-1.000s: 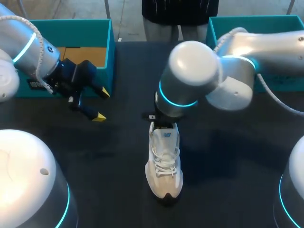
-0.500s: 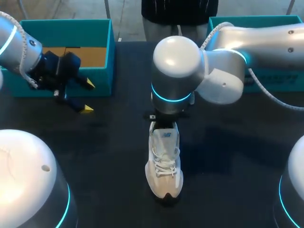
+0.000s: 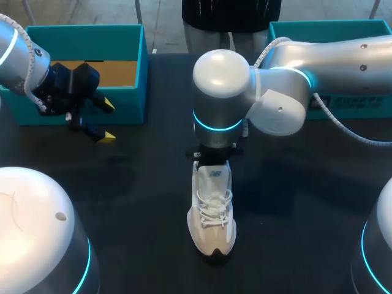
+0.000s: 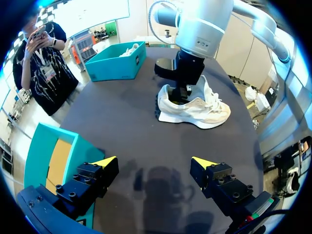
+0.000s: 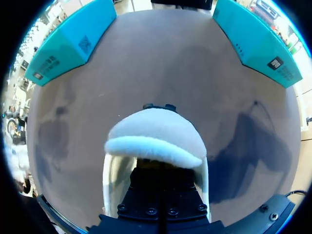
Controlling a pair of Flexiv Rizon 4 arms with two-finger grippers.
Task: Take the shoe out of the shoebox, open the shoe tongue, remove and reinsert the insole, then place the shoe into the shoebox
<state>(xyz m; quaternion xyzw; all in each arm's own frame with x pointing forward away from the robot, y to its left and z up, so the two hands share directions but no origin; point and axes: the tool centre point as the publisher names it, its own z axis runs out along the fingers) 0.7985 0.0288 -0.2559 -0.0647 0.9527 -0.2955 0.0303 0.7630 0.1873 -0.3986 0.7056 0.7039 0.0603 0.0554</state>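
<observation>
One white shoe, two teal shoeboxes, left fingers apart, right arm in shoe's heel, grip untellable

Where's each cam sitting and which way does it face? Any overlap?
Head: above and behind the robot, looking down on the table; both arms show, right arm over the shoe.
Left wrist: on the left arm, looking across the table at the shoe's side; left gripper shows, open.
Right wrist: on the right arm, looking down onto the shoe's heel; right gripper shows, down in the shoe's opening.
Shared: all three see the shoe; head and left wrist see the right arm.
</observation>
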